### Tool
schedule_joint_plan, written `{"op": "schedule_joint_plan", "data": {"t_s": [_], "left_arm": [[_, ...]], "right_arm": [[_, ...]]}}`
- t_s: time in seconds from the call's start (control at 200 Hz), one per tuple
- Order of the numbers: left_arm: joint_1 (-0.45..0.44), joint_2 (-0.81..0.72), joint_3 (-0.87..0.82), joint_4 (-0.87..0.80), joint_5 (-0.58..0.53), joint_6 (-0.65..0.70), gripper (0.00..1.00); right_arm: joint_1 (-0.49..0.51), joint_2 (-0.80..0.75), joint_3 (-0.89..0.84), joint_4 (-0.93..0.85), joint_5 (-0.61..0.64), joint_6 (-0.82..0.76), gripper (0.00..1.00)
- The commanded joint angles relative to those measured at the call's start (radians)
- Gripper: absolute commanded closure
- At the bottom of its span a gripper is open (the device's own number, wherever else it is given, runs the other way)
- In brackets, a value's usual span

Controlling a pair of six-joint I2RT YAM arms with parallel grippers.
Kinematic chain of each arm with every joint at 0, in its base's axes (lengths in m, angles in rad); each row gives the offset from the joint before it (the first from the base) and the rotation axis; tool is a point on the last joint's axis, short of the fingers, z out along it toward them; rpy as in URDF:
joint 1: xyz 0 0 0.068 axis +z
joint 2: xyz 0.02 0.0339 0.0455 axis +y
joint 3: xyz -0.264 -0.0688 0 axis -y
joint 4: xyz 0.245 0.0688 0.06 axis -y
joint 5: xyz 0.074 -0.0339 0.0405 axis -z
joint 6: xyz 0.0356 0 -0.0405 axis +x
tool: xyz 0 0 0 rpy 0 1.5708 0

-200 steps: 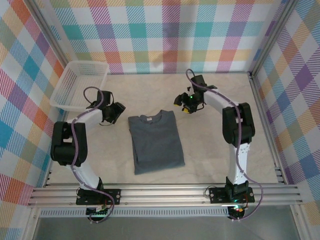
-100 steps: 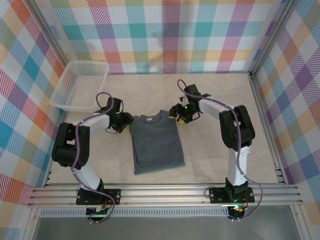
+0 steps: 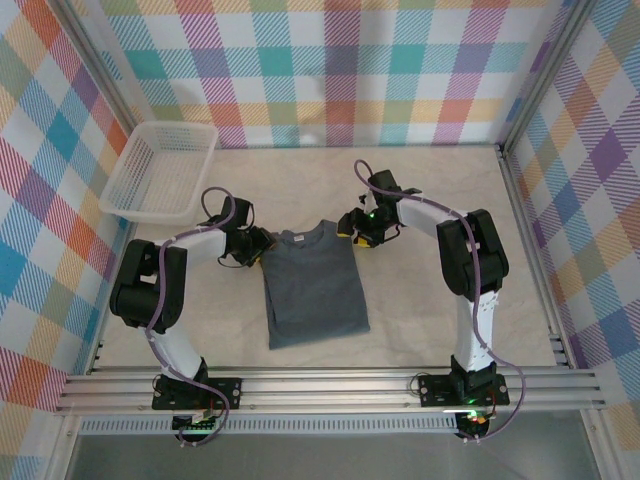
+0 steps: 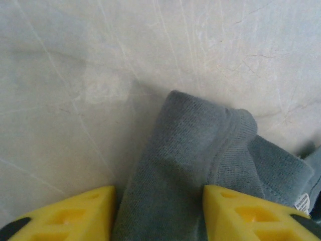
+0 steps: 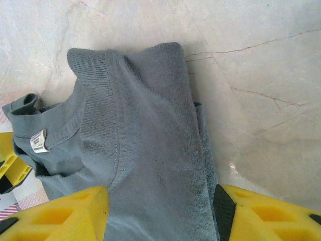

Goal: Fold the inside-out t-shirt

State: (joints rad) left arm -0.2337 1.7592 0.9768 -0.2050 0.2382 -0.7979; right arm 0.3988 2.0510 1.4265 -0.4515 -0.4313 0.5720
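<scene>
The inside-out t-shirt (image 3: pixel 315 290) lies flat in the middle of the worktop (image 3: pixel 440 300), collar toward the far side, with its white tag (image 5: pixel 38 141) showing at the neck. We judge the step in hand to be gripping both shoulder corners for a fold toward the hem.

The left gripper (image 3: pixel 258 243) sits at the left shoulder corner. Its fingers (image 4: pixel 70 216) are spread astride the cloth and not yet pinching it. The right gripper (image 3: pixel 352 226) sits at the right shoulder corner, its fingers (image 5: pixel 271 216) likewise spread with fabric between them.

To do this well, we close on every layer at each corner, seat the cloth deep between the fingers, and match the bite on both sides. We lift both corners evenly, keeping the collar edge taut, so the fold lands square
</scene>
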Motion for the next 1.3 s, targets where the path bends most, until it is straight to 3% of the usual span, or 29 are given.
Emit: {"op": "schedule_joint_plan", "data": {"t_s": [0.0,0.055,0.22,0.345,0.495,0.72,0.96,1.295], "left_arm": [[-0.031,0.037,0.013,0.027,0.064,-0.019,0.65],[-0.032,0.050,0.010,0.060,0.100,-0.054,0.77],[-0.038,0.052,0.026,0.105,0.147,-0.097,1.00],[-0.035,0.038,0.056,0.028,0.105,-0.034,1.00],[-0.033,0.041,0.066,0.013,0.121,0.005,1.00],[-0.033,0.042,0.076,0.008,0.121,0.013,1.00],[-0.033,0.058,0.083,0.013,0.124,0.015,1.00],[-0.033,0.057,0.080,0.021,0.124,0.018,1.00]], "right_arm": [[0.000,0.022,-0.002,0.017,-0.023,0.017,0.42],[0.002,0.027,-0.007,0.028,-0.027,0.029,0.42],[0.008,0.016,-0.013,0.033,-0.033,0.039,0.43],[0.004,-0.064,-0.024,0.005,0.050,0.007,0.41],[-0.001,-0.113,-0.059,0.000,0.191,-0.012,0.27],[0.003,-0.002,-0.038,0.033,0.127,0.009,0.27],[0.042,0.047,-0.029,0.074,0.046,0.021,0.36],[0.055,0.112,0.021,0.106,0.002,0.045,0.38]]}}
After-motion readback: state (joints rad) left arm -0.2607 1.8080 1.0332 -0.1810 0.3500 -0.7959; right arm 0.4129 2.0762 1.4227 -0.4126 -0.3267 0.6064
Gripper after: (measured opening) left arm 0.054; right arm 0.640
